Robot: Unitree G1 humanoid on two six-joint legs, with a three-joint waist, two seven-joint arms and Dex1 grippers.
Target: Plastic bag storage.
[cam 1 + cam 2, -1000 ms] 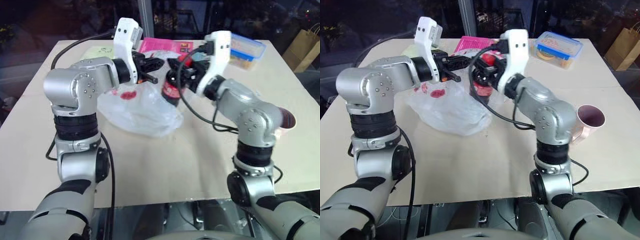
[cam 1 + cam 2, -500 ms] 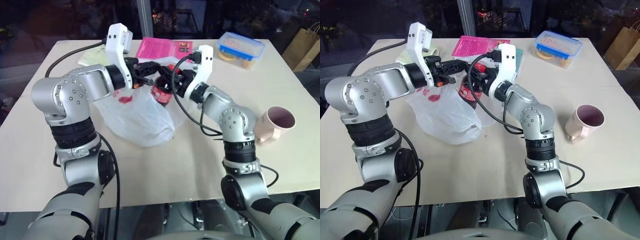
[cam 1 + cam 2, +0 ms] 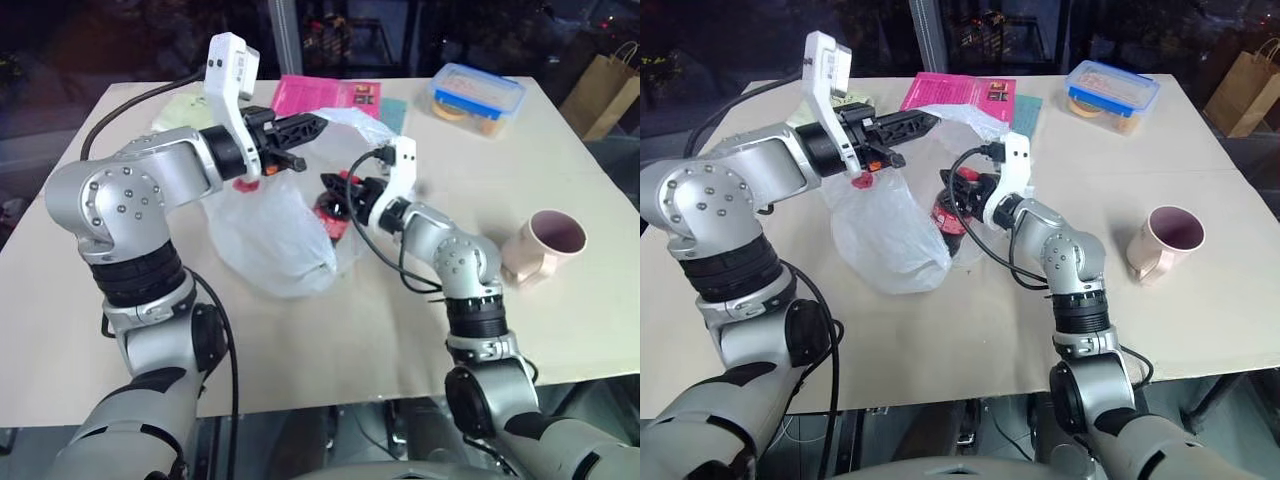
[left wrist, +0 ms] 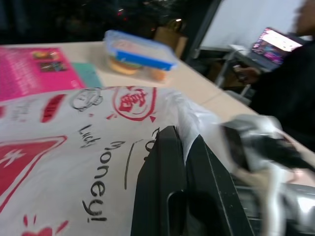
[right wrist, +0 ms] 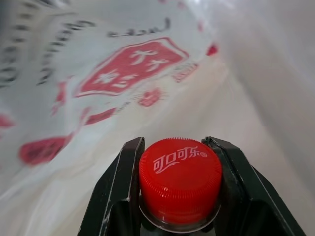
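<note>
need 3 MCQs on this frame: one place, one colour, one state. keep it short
1. Where is the lunch box?
A. far right corner of the table
B. inside the bag
C. next to the mug

2. What colour is the bottle cap?
A. blue
B. red
C. white

3. What is the left gripper doing?
A. hanging open
B. shut on the mug
C. shut on the bag

Key: 1 A, it sits by the far right edge; 2 B, the right wrist view shows a red cap between the right gripper fingers; 3 C, bag film is pinched and lifted.
</note>
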